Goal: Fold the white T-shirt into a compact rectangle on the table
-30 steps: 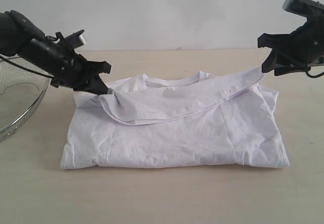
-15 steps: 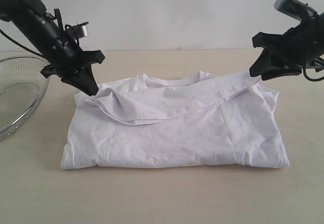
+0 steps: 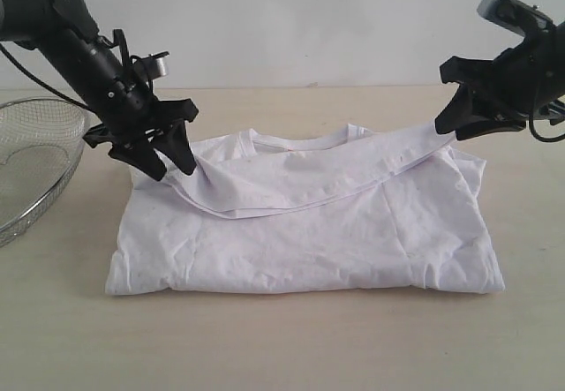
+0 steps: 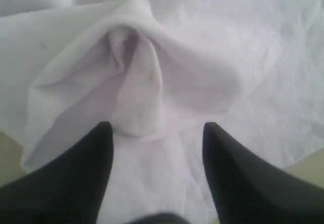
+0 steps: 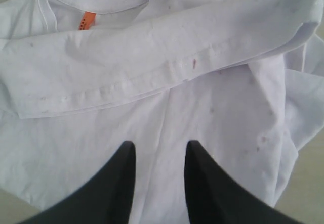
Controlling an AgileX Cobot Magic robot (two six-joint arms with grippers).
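Exterior view faces the table from six o'clock, mid-distance; left wrist camera at ten, right wrist camera at two, look down close; all share the white T-shirt.

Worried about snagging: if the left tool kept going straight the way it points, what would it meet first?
Probably the bunched fold of the T-shirt, which sits just ahead of the tips of the open left tool. How much gap remains between them is hard to judge.
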